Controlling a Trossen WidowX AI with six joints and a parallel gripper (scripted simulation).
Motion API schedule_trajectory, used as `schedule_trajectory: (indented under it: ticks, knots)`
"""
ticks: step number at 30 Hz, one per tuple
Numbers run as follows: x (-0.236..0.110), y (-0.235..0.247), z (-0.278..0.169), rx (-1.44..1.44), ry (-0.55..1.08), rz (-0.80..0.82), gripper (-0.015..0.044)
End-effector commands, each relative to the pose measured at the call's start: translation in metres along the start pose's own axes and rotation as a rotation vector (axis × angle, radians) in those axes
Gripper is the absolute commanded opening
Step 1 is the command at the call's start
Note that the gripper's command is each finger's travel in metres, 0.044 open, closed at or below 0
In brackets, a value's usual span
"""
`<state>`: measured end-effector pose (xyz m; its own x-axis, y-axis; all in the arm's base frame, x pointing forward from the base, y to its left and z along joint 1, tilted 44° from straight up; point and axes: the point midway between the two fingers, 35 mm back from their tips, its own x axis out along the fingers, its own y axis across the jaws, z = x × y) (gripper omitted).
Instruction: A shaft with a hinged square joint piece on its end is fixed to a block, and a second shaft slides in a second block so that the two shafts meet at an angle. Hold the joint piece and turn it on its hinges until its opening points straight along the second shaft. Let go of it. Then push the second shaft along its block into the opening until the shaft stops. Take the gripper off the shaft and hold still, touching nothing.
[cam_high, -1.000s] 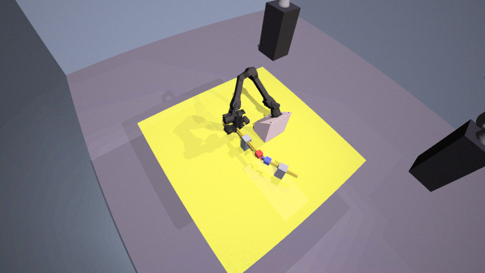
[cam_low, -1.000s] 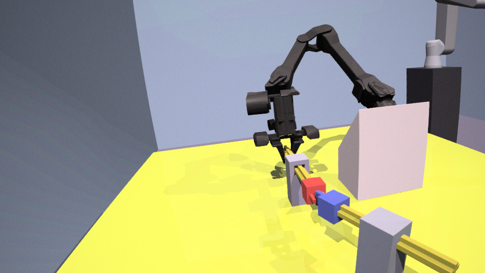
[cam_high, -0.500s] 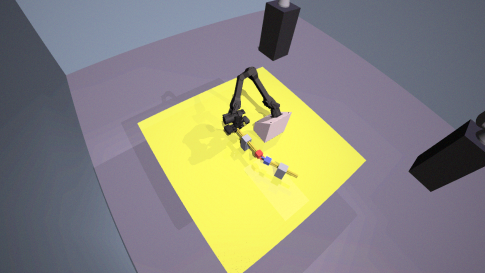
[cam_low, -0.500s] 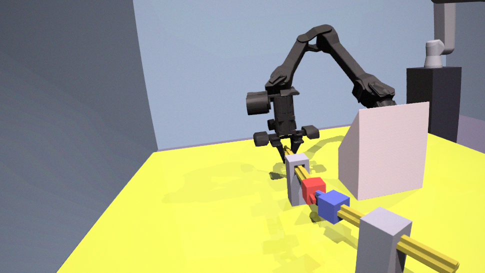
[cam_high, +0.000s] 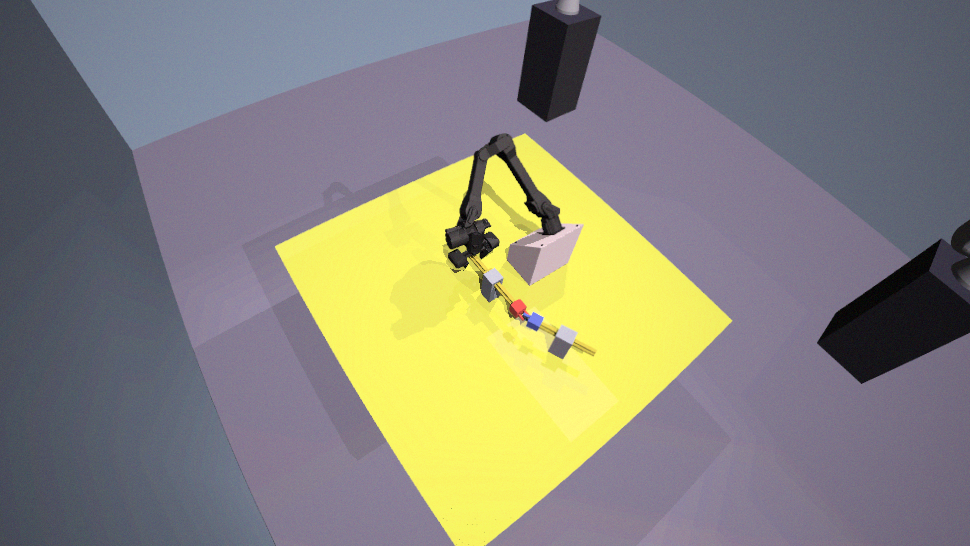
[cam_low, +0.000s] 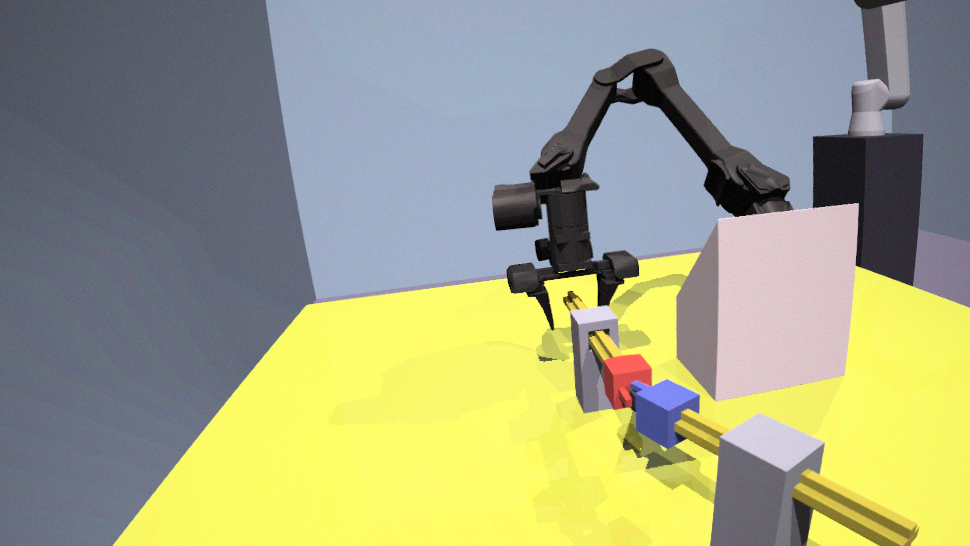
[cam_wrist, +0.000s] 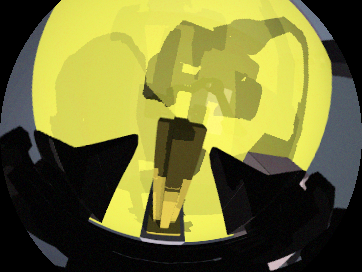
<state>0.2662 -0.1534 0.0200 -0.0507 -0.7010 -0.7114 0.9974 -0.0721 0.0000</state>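
Note:
My gripper (cam_high: 471, 257) (cam_low: 574, 309) (cam_wrist: 175, 145) is open. Its fingers stand on either side of the rear end of the second yellow shaft (cam_high: 505, 296) (cam_low: 601, 347) (cam_wrist: 175, 168), clear of it as far as I can tell. That shaft runs through the far grey block (cam_high: 490, 284) (cam_low: 582, 369) and ends at the red joint piece (cam_high: 518, 309) (cam_low: 627, 379). The red piece sits against the blue piece (cam_high: 535, 320) (cam_low: 666, 410) on the first shaft (cam_high: 584, 348) (cam_low: 848, 505), which is fixed in the near grey block (cam_high: 562, 341) (cam_low: 767, 474). The two shafts meet at an angle.
The arm's pale wedge-shaped base (cam_high: 546, 254) (cam_low: 773, 298) stands just right of the shafts. Everything rests on a yellow mat (cam_high: 407, 379) (cam_low: 339, 440). Dark pillars stand off the mat at the back (cam_high: 556, 57) (cam_low: 875, 196) and at the right (cam_high: 896, 318).

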Motion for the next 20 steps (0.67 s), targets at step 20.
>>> schedule_trajectory:
  ticks: [20]
  knots:
    - [-0.029, 0.0, -0.001, -0.004, 0.009, 0.002, 0.044]
